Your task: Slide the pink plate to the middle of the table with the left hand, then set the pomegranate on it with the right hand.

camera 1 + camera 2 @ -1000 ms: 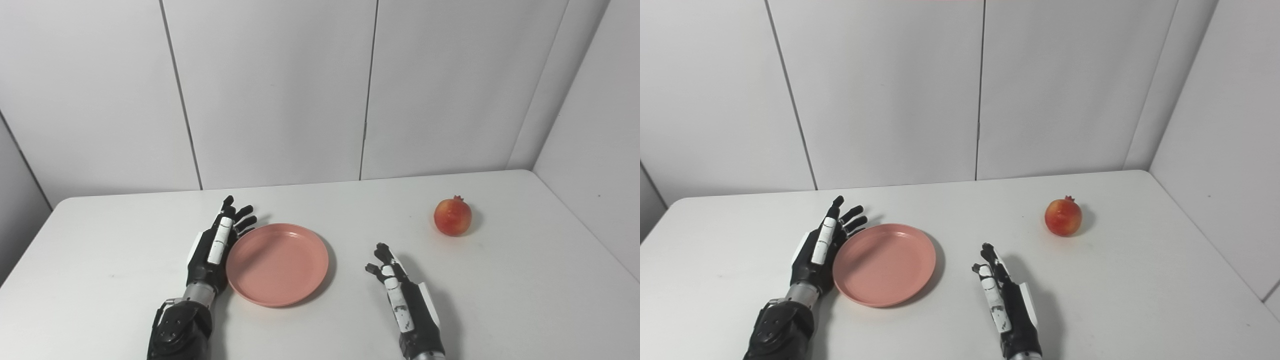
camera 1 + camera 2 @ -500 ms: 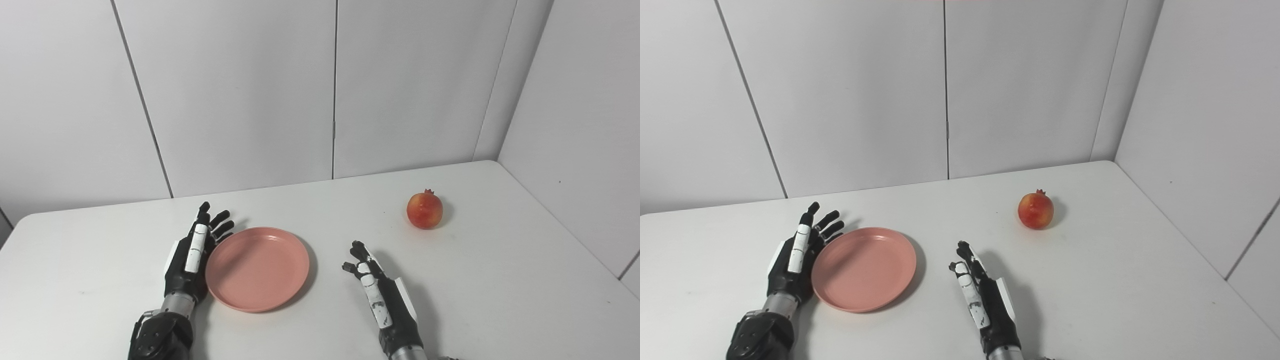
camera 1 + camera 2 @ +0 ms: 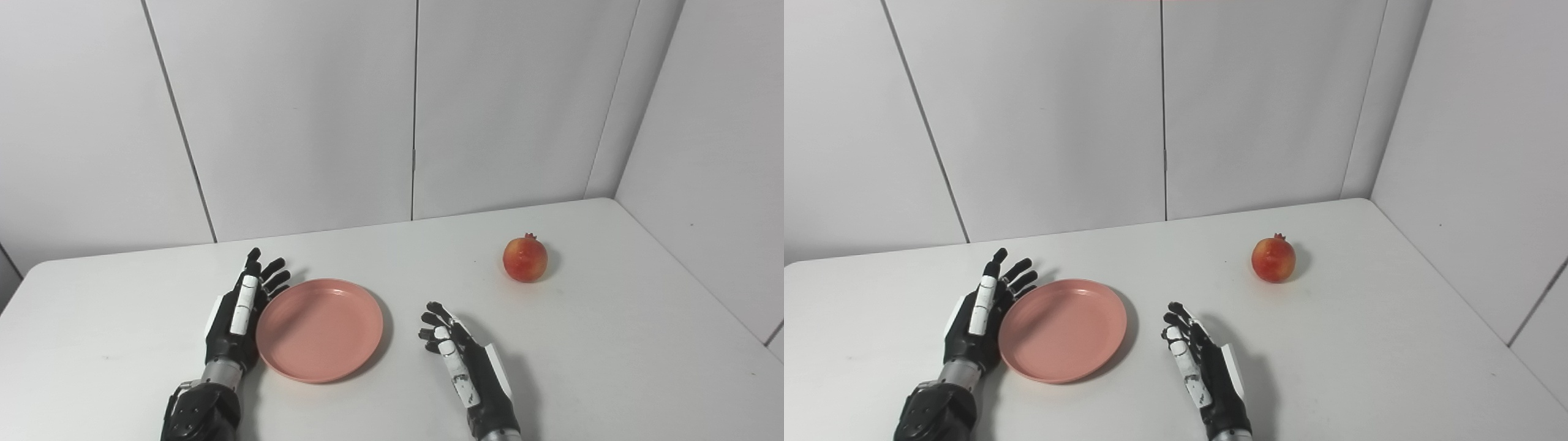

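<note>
Lying flat on the white surface (image 3: 612, 343), the pink plate (image 3: 320, 329) serves as the landmark, sitting a little left of the middle. Nothing is on it; its shallow bowl is bare. Against the plate's left rim rests the left robot hand (image 3: 240, 309), edge-on, fingers spread and stretched away from the robot, holding nothing; whether the palm actually touches the rim cannot be told, though they look to be in contact. To the plate's right, apart from it, the right robot hand (image 3: 460, 361) rests low over the surface with its fingers loosely parted and slightly curled, also holding nothing. Farther right of the plate and farther back, well apart from both hands, the pomegranate (image 3: 525, 258) stands alone with its crown up. No object lies between the pomegranate and the plate other than the right robot hand, which sits nearer the robot than a straight line between them. Behind the plate, pale wall panels (image 3: 294, 110) with vertical seams close off the back; another pale wall runs along the right side.
</note>
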Controlling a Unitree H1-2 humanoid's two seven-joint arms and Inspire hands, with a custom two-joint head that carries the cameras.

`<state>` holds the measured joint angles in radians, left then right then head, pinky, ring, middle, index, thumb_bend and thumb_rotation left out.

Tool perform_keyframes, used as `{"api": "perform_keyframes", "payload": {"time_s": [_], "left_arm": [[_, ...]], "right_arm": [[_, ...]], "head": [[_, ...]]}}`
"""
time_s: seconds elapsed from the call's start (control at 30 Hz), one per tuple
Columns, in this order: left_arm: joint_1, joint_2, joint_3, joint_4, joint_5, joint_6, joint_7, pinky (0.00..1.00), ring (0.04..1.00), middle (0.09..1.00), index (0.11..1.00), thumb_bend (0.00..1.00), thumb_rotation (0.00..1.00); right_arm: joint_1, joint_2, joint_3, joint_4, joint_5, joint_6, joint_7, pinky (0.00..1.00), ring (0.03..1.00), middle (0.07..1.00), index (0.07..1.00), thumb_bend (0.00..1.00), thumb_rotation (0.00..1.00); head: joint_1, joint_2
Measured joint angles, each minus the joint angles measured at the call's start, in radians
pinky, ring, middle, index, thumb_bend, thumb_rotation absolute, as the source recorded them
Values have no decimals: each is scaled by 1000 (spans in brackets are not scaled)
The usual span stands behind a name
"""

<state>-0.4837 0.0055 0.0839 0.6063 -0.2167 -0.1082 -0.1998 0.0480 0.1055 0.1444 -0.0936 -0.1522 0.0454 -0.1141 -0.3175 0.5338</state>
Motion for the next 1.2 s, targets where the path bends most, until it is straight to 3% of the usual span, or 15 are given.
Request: {"api": "perform_keyframes", "payload": {"time_s": [0.2, 0.33, 0.73, 0.97, 1.07, 1.2], "left_arm": [[-7, -8, 2, 10, 0, 0, 0, 841, 855, 870, 1000, 817, 804], [-8, -11, 7, 16, 0, 0, -1, 838, 853, 867, 1000, 824, 799], [-15, -16, 19, 23, 0, -6, 0, 826, 845, 857, 1000, 849, 788], [-14, -16, 24, 17, 0, -5, -1, 835, 855, 868, 1000, 842, 791], [-14, -16, 23, 13, 0, -4, -2, 833, 856, 866, 1000, 833, 795], [-14, -16, 21, 12, 0, -4, -4, 820, 848, 860, 1000, 822, 800]], "right_arm": [[9, -6, -3, -36, -121, -1, -34, 773, 798, 878, 882, 729, 976], [-13, -51, -18, -68, -196, -2, -50, 800, 821, 893, 887, 753, 978], [-220, -169, -83, -94, -267, 32, -16, 801, 846, 875, 869, 784, 961], [-313, -258, -99, -54, -330, 35, -2, 694, 794, 850, 849, 859, 931], [-336, -280, -91, -34, -381, 35, 2, 663, 772, 834, 843, 861, 948], [-378, -357, -48, 23, -523, 33, -13, 734, 831, 866, 855, 827, 903]], "head": [[8, -8], [8, -12], [15, -17], [25, -17], [25, -15], [26, -12]]}}
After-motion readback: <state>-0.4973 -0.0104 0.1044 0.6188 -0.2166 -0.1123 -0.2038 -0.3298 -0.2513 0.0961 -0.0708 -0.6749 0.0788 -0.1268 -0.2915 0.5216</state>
